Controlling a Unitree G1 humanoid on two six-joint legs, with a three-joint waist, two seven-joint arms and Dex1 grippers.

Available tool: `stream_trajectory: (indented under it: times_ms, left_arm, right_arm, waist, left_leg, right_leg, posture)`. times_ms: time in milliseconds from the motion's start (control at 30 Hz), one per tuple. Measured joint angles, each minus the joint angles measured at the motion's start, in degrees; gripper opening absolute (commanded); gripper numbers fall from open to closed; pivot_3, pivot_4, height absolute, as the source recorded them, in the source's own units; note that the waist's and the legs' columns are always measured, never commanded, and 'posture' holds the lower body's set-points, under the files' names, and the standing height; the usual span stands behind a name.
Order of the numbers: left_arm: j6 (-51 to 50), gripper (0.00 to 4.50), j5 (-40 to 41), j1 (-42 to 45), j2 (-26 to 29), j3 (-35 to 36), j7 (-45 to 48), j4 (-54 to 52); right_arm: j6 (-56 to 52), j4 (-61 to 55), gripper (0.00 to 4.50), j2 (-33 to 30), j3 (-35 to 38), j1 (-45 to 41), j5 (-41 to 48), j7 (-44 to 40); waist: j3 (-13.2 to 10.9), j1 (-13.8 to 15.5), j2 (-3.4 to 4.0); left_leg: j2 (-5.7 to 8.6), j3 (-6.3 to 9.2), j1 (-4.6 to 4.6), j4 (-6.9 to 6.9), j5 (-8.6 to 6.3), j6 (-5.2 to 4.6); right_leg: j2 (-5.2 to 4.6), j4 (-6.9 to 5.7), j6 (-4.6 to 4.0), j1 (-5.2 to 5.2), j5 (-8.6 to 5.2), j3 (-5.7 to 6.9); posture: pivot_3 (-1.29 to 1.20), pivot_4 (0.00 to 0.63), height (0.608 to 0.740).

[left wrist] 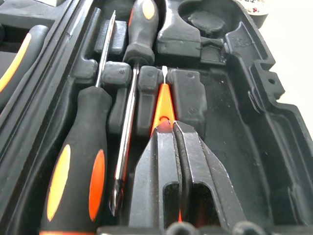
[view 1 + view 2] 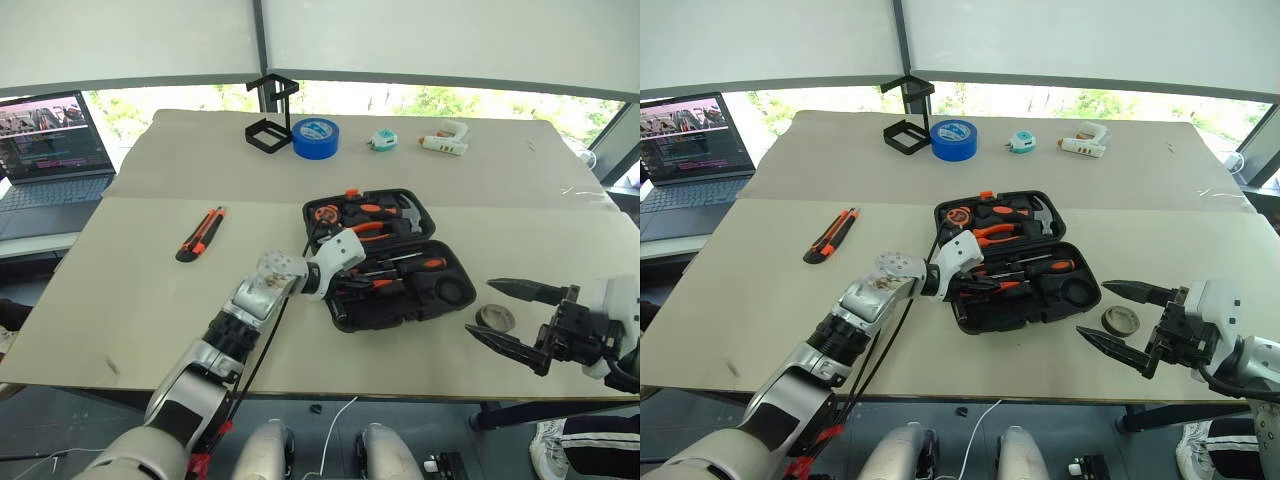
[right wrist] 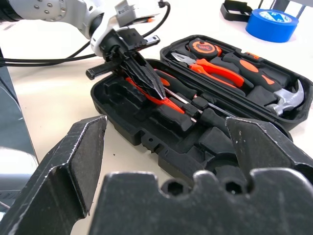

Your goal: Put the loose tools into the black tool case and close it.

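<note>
Head views: black tool case [image 2: 385, 258] lay open near the table's [image 2: 150, 300] front edge, lid half holding a hammer [image 2: 409, 211], pliers [image 2: 368, 226] and a tape measure [image 2: 326, 213]. Left gripper [image 2: 962, 283] reached into the near half, jaws together on the slim orange tester pen [image 1: 163, 103]. Right gripper [image 2: 492, 313] hovered right of the case, jaws wide apart, nothing between them; small grey tape roll [image 2: 495, 318] sat on the table just beside the case, between those fingers as seen from above. Orange-and-black utility knife [image 2: 201, 233] lay loose on the table, well left of the case. Blue tape roll [image 2: 315, 137], wire-frame stand [image 2: 271, 125] and white glue gun [image 2: 444, 140] were at the far side; laptop [image 2: 50, 150] off to the left. Left wrist view: jaws clamped on the tester pen, which lay along a moulded slot; two screwdrivers [image 1: 80, 161] [image 1: 141, 34] already sat in neighbouring slots. Right wrist view: its own fingers [image 3: 73, 161] spread apart, empty; beyond them the open case, left gripper pinching the pen down over the near tray.
</note>
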State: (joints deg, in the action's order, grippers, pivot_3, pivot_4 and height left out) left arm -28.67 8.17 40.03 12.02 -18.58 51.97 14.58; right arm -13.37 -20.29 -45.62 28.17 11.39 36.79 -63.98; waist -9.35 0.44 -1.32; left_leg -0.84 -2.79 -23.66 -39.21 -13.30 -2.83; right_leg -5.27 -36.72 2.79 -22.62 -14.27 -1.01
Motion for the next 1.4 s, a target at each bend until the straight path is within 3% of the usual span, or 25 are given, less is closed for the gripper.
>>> stream_trajectory:
  times_ms: [67, 200, 367, 567, 767, 900, 1067, 1233, 1400]
  left_arm:
    - [0.5, 1.23, 2.0, -2.6, 1.8, 4.0, -0.5, -3.4]
    - [3.5, 2.60, 8.7, -12.1, 10.7, 16.5, 1.7, -15.8]
    - [6.2, 4.45, 13.1, -35.1, 19.9, 33.4, 2.5, -23.9]
    - [11.2, 4.45, 14.5, -52.8, 21.6, 53.1, -0.9, -22.3]
    - [10.5, 4.45, 16.8, -58.2, 22.7, 60.7, -3.1, -18.8]
    - [2.5, 4.45, 20.1, -53.8, 27.2, 59.3, -4.4, -19.3]
    - [-8.9, 4.45, 20.8, -38.9, 34.6, 50.5, -8.7, -18.4]
    - [-15.5, 4.45, 12.6, -10.5, 36.4, 31.7, -11.6, 0.1]
    - [-8.5, 4.45, 4.5, 7.1, 32.0, 22.9, -12.0, 23.9]
  right_arm:
    - [0.9, 0.7, 4.50, 0.4, 0.5, -0.4, 0.0, 0.0]
    - [3.9, 3.5, 4.50, 0.6, 2.0, -0.1, -0.7, -1.3]
    - [13.2, 6.4, 4.50, 6.1, 1.7, -1.2, -1.0, -6.1]
    - [14.5, 4.1, 4.50, 12.4, -0.6, -1.7, 4.4, -6.1]
    - [15.6, -1.7, 4.50, 16.6, -5.9, -1.4, 4.9, -5.3]
    - [16.0, -2.0, 4.50, 16.8, -7.1, -2.0, 3.8, -3.4]
    - [16.5, -1.5, 4.50, 16.1, -7.5, -3.8, 2.7, -2.4]
    - [16.6, -0.3, 4.50, 15.3, -9.0, -6.2, 2.2, -1.6]
    - [16.6, 0.5, 4.50, 15.1, -9.6, -7.1, 1.7, -1.0]
  waist:
    - [0.0, -0.2, 0.00]
    - [0.0, -0.9, 0.05]
    - [0.0, -1.3, 0.06]
    - [0.0, -0.2, 0.01]
    - [0.1, 0.5, -0.03]
    - [0.1, 0.6, -0.03]
    - [0.1, 0.3, -0.03]
    - [0.0, 0.2, -0.05]
    - [0.0, -0.5, -0.12]
  left_leg:
    - [-0.01, 0.00, -0.08, 0.00, 0.00, 0.00]
    - [-0.05, -0.02, 0.00, 0.24, 0.01, 0.02]
    - [-0.09, -0.04, 0.41, 0.45, -0.02, 0.04]
    - [-0.11, 0.09, 0.53, 0.53, -0.29, 0.51]
    - [-0.08, 0.10, 0.40, 0.60, -0.33, 0.58]
    - [-0.08, 0.10, 0.39, 0.62, -0.33, 0.60]
    - [-0.01, 0.06, 0.41, 0.63, -0.30, 0.62]
    - [0.07, -0.07, 0.39, 0.61, 0.08, 0.17]
    - [0.01, -0.29, 0.17, 0.62, 0.06, 0.18]
  right_leg:
    - [-0.01, -0.03, -0.01, -0.12, 0.01, -0.02]
    - [-0.07, -0.04, -0.11, -0.17, -0.03, -0.07]
    - [-0.26, 0.14, -0.19, 0.18, -0.08, 0.00]
    - [-1.21, 0.44, -0.33, 0.18, -0.15, 0.23]
    - [-1.39, 0.63, -0.59, 0.18, -0.26, 0.25]
    - [-1.41, 0.60, -0.61, 0.16, -0.24, 0.33]
    - [-1.14, 0.58, -0.22, 0.14, 0.04, 0.52]
    - [-0.40, 0.52, -0.13, 0.34, 0.13, 0.47]
    - [-0.04, 0.54, -0.11, 0.03, 0.11, 0.26]
  posture:
    - [0.00, 0.150, 0.740]
    - [0.00, 0.150, 0.740]
    - [0.00, 0.150, 0.740]
    - [0.00, 0.150, 0.740]
    - [0.00, 0.150, 0.740]
    - [0.00, 0.150, 0.740]
    - [0.00, 0.150, 0.740]
    - [0.00, 0.150, 0.740]
    - [0.00, 0.150, 0.740]
